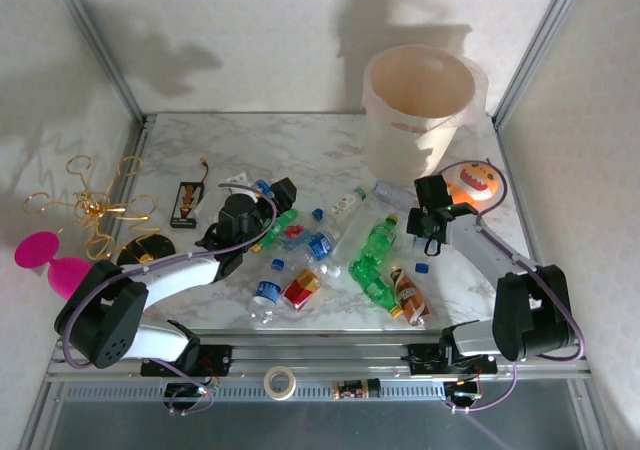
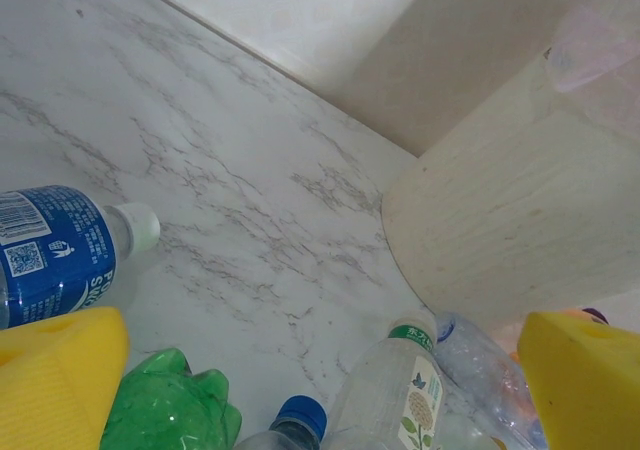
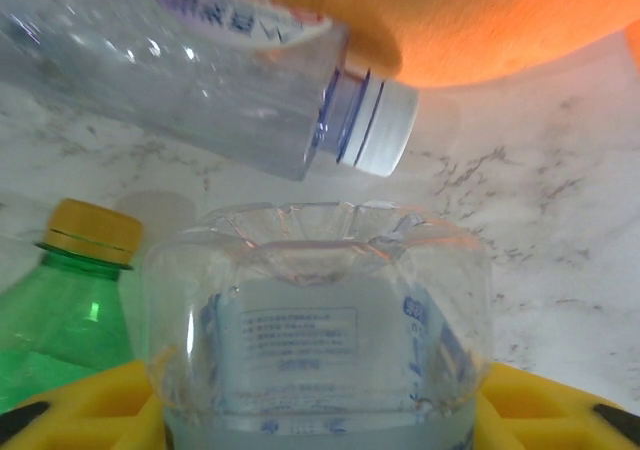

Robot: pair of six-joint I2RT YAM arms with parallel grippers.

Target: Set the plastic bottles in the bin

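We have the large round cream-white plastic bin (image 1: 420, 95) standing at the far right of the marble table (image 1: 200, 150). The part of its inside that we can see holds no bottle, though its floor is hidden from us. The small plastic bottles (image 1: 330, 260), clear and green with blue, red and brown labels, lie scattered across the middle of the table, near the bin but all outside it. Over to the right gripper (image 1: 428, 228), and here is the action: its yellow fingers (image 3: 90, 410) are closed on a clear, blue-printed plastic bottle (image 3: 318, 320), base toward the wrist camera. That bottle sits just beside a green bottle with a yellow cap (image 3: 70, 290), with a white-capped clear bottle (image 3: 200, 70) lying beyond it in front of the orange toy (image 3: 480, 20). Whether the gripped bottle has left the table we cannot tell. The left gripper (image 1: 280, 192) hangs with its jaws spread wide, holding nothing, above a blue-labelled bottle (image 2: 55, 255). By our reckoning these are early days: one bottle in hand, none seen delivered, and the whole heap to carry across.
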